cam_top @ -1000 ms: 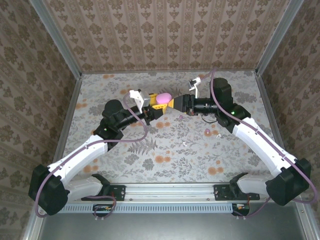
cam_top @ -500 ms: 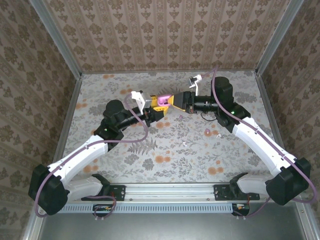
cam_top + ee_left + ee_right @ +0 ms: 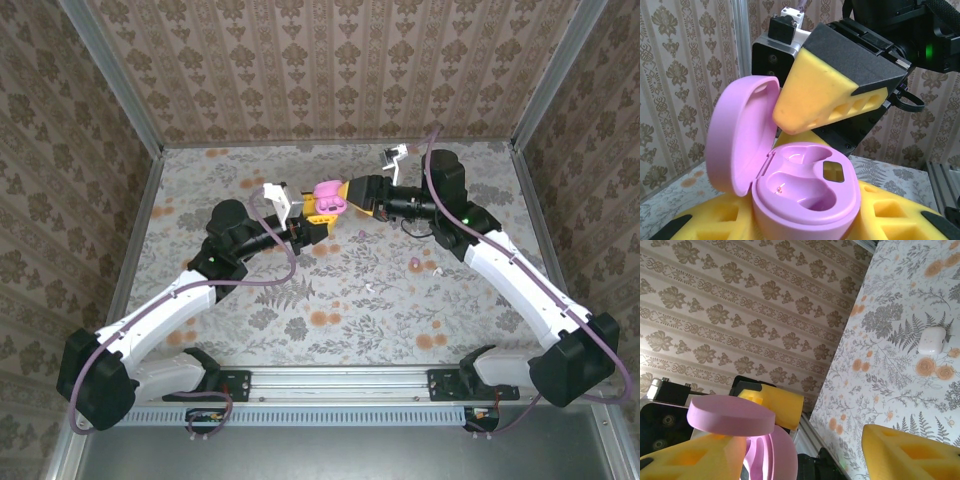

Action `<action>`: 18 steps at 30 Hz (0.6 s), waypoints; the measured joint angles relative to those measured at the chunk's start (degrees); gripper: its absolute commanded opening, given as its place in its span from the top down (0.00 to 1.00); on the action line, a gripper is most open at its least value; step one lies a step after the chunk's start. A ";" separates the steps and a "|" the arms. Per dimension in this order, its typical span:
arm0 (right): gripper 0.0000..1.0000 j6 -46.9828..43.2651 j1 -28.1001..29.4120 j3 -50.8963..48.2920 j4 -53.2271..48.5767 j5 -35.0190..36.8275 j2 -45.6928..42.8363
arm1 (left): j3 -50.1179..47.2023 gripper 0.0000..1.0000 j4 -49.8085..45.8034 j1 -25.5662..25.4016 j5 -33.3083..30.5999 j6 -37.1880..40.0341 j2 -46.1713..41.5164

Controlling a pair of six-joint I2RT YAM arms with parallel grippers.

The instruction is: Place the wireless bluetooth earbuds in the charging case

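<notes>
L gripper (image 3: 318,208) clamped on base of pink case (image 3: 805,200), lid (image 3: 740,140) up, upper centre of top view. R gripper (image 3: 345,194) spread, gripping nothing, one finger (image 3: 825,95) at lid edge. Earbuds (image 3: 415,264) on table (image 3: 330,310), mid-right, well apart from case.

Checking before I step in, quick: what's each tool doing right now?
Left tool: closed on the open case.
Right tool: open, holding nothing.

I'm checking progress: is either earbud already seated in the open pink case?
No: the left wrist view shows both wells of the case empty, with its lid up.
</notes>
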 measured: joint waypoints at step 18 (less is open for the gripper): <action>0.54 -14.19 -9.22 -2.16 -16.59 11.32 -13.62 | -3.30 0.61 2.73 -0.04 -2.29 -2.16 0.00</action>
